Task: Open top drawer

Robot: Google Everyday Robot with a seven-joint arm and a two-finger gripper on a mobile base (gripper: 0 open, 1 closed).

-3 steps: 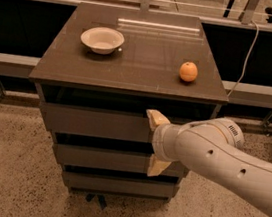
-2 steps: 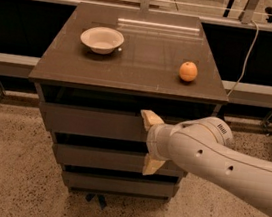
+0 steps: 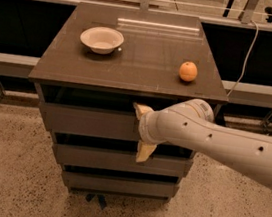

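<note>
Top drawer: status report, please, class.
Gripper at top drawer front, fingers apart, one above the panel, one below. Drawer not visibly pulled out. Bowl, orange on cabinet top, out of the path.

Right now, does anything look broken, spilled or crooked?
Nothing stands out. The bowl sits upright and the orange rests whole on the cabinet top. The claw is open at the front of the top drawer, which looks level.

arm (image 3: 222, 140) cropped right, claw (image 3: 138, 132) at top drawer (image 3: 88, 122)
</note>
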